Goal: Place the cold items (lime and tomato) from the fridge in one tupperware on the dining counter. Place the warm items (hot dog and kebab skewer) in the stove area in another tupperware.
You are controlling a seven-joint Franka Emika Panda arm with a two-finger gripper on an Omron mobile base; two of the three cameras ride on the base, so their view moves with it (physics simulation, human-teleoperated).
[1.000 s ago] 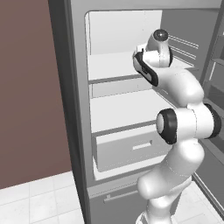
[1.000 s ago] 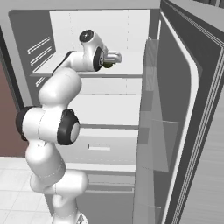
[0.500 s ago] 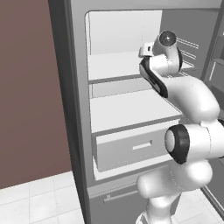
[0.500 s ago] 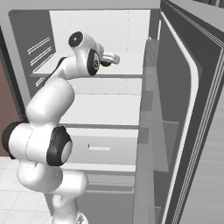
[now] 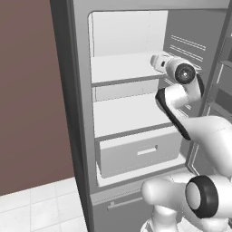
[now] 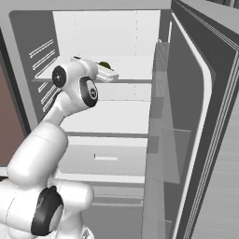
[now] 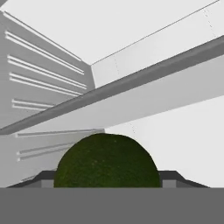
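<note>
The robot was at the first step of the task, fetching the lime (image 7: 107,161) from the fridge (image 5: 74,113). The lime was held in the gripper, off the upper shelf (image 6: 133,74), and in the right base view only a dark green sliver of it (image 6: 104,65) showed past the hand. The gripper (image 7: 107,179) had reached in over that shelf; in the hand view the lime lay right between the two dark finger tips (image 7: 175,177), which stood on either side of it. The pads already pressed the fruit, so the jaws read as clamped on the lime

By that reading, the next move called for keeping the grip on the round fruit and carrying it on out of the fridge

Around it were the lower shelf (image 5: 129,115) and a drawer (image 5: 140,154) beneath. The open door (image 6: 186,121) stood close on the right, and the fridge wall with its ribbed rails (image 6: 42,60) on the other side. The tomato could not be seen in these views
</note>
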